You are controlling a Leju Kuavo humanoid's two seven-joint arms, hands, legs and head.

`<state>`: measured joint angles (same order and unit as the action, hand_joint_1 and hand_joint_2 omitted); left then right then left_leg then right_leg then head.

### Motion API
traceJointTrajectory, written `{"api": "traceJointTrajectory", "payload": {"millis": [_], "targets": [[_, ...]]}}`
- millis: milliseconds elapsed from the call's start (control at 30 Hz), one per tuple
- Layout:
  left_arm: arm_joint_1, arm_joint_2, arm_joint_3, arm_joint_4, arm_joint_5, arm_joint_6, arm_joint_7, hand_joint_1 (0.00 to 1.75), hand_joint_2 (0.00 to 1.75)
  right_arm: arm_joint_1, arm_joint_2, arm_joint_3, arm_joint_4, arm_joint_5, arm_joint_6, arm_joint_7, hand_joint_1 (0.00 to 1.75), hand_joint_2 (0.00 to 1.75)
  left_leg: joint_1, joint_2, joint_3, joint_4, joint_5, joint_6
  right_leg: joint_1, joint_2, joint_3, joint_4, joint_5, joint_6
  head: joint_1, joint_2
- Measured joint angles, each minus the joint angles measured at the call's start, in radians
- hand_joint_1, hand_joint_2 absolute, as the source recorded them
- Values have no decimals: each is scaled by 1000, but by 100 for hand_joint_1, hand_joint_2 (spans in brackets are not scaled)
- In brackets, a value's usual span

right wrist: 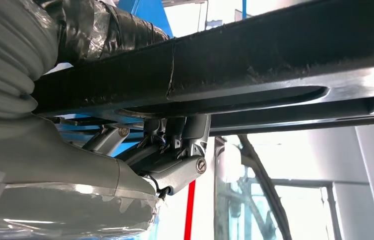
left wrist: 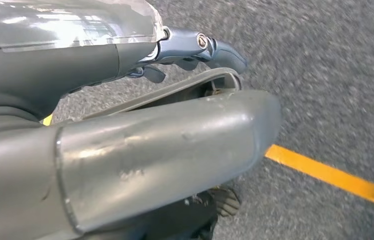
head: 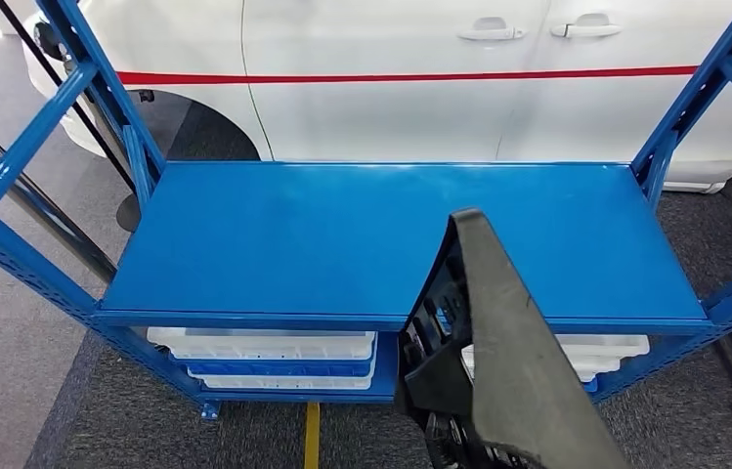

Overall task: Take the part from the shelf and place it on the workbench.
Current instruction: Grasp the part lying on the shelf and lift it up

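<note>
The right hand point(right wrist: 175, 150) holds the part point(head: 498, 362), a long dark panel with a grey face. In the right wrist view the grey fingers point(right wrist: 180, 132) press up against the underside of the part, and the part runs far past the hand on both sides. In the head view the upper end of the part rises above the front edge of the blue shelf point(head: 342, 244), and its lower end goes down out of the picture. The bare blue board of the shelf lies just beyond the hand, and white trays point(head: 264, 347) sit on the lower level beneath it. A white car point(head: 391, 78) stands well beyond the shelf. The left hand point(left wrist: 194, 50) hangs over grey floor point(left wrist: 334, 75) with a yellow line point(left wrist: 334, 175) near it; its fingers look curled with nothing between them, as far as I can tell. The table is not to be seen here, so I think the robot must carry the part away and turn. The danger is the length of the part: its far end could hit the blue shelf posts point(head: 674, 127) during a turn. Also, the grip takes only a small section of it, so the part may tip or slide out if the move is fast.
</note>
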<state>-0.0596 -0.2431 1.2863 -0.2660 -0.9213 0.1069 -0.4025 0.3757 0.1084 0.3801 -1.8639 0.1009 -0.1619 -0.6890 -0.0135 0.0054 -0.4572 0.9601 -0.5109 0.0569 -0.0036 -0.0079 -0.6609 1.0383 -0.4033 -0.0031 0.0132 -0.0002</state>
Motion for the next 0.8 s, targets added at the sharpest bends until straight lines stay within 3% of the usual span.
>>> {"api": "traceJointTrajectory", "payload": {"millis": [33, 100, 133, 167, 200, 233, 267, 300, 367, 400, 467, 500, 567, 633, 667, 700, 733, 800], "targets": [[1, -1, 2, -1, 0, 0, 0, 0, 0, 4, 0, -9, 0, -4, 2, 0, 175, 175, 4, 2, -10, -9, 18, 3, 0, 2, -8, 23, -37, 4, 0, 0], [1, -3, 5, -1, 1, 0, 1, 0, 0, 11, 1, -26, 1, -12, 11, 0, 175, 175, 6, 6, -41, -12, 45, 5, -6, 6, -30, 125, -146, 14, 0, 0], [1, -4, 8, -2, 2, 0, 1, 0, 0, 14, 2, -35, 1, -16, 21, 0, 175, 175, 7, 7, -58, -8, 56, 4, -9, 6, -38, 185, -182, 19, 0, 0], [1, -5, 10, -2, 2, 0, 1, 0, 0, 18, 3, -46, 2, -19, 34, 0, 175, 175, 7, 10, -77, -3, 67, 1, -12, 6, -37, 232, -194, 25, 0, 0], [1, -7, 13, -3, 1, 0, 1, 0, 0, 23, 6, -59, 2, -23, 52, 0, 175, 175, 9, 13, -96, 5, 76, -2, -16, 5, -23, 254, -181, 31, 0, 0], [1, -9, 15, -3, 1, 0, 0, 0, 0, 27, 10, -72, 2, -26, 74, 0, 175, 175, 12, 18, -115, 15, 84, -7, -19, 4, 7, 242, -152, 37, 0, 0], [1, -10, 16, -4, 0, 0, 0, 0, 0, 31, 15, -86, 2, -30, 98, 0, 175, 175, 14, 23, -134, 28, 90, -11, -23, -5, 54, 196, -126, 42, 0, 0], [1, -11, 16, -5, 0, 0, 0, 0, 0, 34, 22, -98, 1, -34, 119, 0, 175, 175, 15, 28, -151, 43, 93, -17, -24, -21, 108, 127, -122, 49, 0, 0], [2, -13, 17, -8, -1, -1, -2, 0, 0, 37, 35, -117, 1, -38, 147, 0, 175, 175, 13, 38, -169, 67, 98, -29, -21, -48, 183, 16, -148, 39, -1, 0], [2, -14, 18, -9, -1, -1, -2, 0, 0, 38, 41, -123, 1, -39, 153, 0, 175, 175, 13, 45, -172, 72, 102, -36, -17, -52, 193, -9, -162, 28, -2, 0], [3, -15, 19, -9, -1, -1, -2, 0, 0, 44, 50, -134, 0, -39, 159, 0, 175, 175, 16, 57, -175, 74, 111, -50, -13, -40, 177, -13, -152, 1, -2, 0], [3, -15, 20, -9, -1, -1, -2, 0, 0, 45, 54, -138, 0, -39, 161, 0, 175, 175, 19, 54, -182, 82, 96, -58, -13, -33, 164, -13, -140, -10, -2, 0], [4, -15, 23, -9, -2, -2, -2, 0, 0, 48, 64, -146, 0, -37, 165, 0, 175, 175, 23, 31, -205, 147, 7, -70, -13, -18, 130, -14, -111, -26, -2, 0], [5, -15, 23, -9, -4, -2, -2, 0, 0, 49, 73, -154, 0, -32, 178, 0, 175, 175, 23, 10, -227, 266, -96, -73, -9, 0, 95, -13, -82, -32, -2, 0], [5, -15, 24, -9, -7, -3, -2, 0, 0, 50, 77, -159, 0, -28, 186, 0, 175, 175, 23, 7, -228, 317, -116, -70, -6, 9, 79, -12, -69, -33, -2, 0], [4, -15, 24, -9, -9, -4, -2, 0, 0, 52, 82, -166, 0, -26, 192, 0, 175, 175, 22, 4, -216, 341, -110, -66, -2, 18, 64, -10, -56, -34, -2, 0], [3, -15, 24, -10, -11, -4, -2, 0, 0, 53, 86, -172, 0, -23, 196, 0, 175, 175, 20, 2, -186, 330, -86, -58, 2, 28, 49, -9, -44, -34, -2, 0], [2, -15, 24, -10, -12, -4, -2, 0, 0, 54, 91, -180, 0, -20, 198, 0, 175, 175, 15, -4, -122, 267, -38, -44, 8, 42, 30, -7, -28, -34, -2, 0]]}}
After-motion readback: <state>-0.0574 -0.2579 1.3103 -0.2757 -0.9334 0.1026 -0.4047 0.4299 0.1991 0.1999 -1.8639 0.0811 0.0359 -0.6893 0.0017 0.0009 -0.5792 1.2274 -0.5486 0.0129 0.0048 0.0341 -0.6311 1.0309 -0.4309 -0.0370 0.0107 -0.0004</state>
